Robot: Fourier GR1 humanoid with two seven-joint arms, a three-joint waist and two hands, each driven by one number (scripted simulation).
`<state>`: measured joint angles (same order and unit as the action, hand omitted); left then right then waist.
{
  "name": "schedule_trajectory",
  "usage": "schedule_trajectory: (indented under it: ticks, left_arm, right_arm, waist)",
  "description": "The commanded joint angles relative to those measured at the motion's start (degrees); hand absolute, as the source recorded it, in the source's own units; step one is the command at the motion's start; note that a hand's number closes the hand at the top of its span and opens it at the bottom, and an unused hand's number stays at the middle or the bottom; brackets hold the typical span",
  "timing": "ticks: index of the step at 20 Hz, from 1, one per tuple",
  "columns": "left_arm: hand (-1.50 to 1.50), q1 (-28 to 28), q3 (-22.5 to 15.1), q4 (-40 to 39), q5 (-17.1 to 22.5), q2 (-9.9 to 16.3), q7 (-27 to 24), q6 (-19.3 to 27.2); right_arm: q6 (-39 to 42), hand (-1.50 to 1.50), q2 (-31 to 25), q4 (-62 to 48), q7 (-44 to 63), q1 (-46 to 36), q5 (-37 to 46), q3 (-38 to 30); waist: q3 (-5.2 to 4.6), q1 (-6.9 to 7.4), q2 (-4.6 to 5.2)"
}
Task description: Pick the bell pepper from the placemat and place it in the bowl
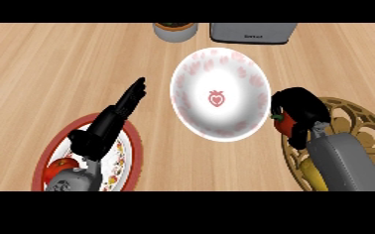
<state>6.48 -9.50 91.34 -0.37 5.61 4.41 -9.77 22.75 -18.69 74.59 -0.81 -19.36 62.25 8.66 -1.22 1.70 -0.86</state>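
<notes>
A: Where is the pepper [282, 122] now?

B: In the right hand [299, 110]. The black fingers curl over and round it, so only a red side and a bit of green stem show. It sits at the left rim of the gold mat [350, 110], just beside the bowl [219, 95] but not yet over it.

A: Lifted, then?

B: I judge it grasped; whether it has cleared the mat I cannot tell, since the view looks steeply down and the hand hides the underside.

A: And the bowl?

B: White with a pink pattern, nothing in it. Its right rim lies close to the pepper.

A: What remains?

B: By my reckoning the pick is done or nearly so. The carry leftward across the rim and the letting go are not yet done.

A: The other hand?

B: The left hand [123, 105] is over the red-rimmed plate [48, 151], fingers straight, holding nothing, pointing up toward the far edge. A red fruit [61, 166] lies on that plate. A pot [175, 31] and a toaster [253, 33] stand at the back, well apart from the pepper.
</notes>
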Motion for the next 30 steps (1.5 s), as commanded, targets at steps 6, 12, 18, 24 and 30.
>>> schedule_trajectory:
  ticks: [6,12,18,24,30]
  left_arm:
    - [0.00,1.1,-1.4,-0.8,-0.2,-1.1,0.4,-0.4]
    - [0.00,3.4,-1.0,-2.7,-0.3,-1.0,0.2,-0.9]
    - [0.00,3.2,-0.1,-1.4,0.6,-1.0,1.7,-0.6]
    - [0.00,3.8,1.3,-2.2,0.8,-0.6,0.8,-0.7]
    - [0.00,2.1,1.7,-3.3,-0.5,0.2,-1.7,-0.7]
  right_arm:
    - [-7.4,1.50,18.4,8.4,36.3,-10.1,7.4,12.6]
    - [-19.8,1.50,18.6,15.3,56.2,-19.1,3.9,20.2]
    - [-26.1,1.50,18.7,13.7,77.0,-31.6,-0.6,27.1]
    - [-28.1,1.50,18.7,0.1,76.7,-36.2,2.2,26.9]
    - [-29.8,1.50,18.7,-3.6,73.9,-35.5,11.7,23.5]
  waist:
    - [1.02,2.35,-0.07]
    - [1.15,3.06,0.44]
    - [1.10,2.40,0.67]
    - [1.14,0.48,1.04]
    - [1.18,-1.08,0.95]
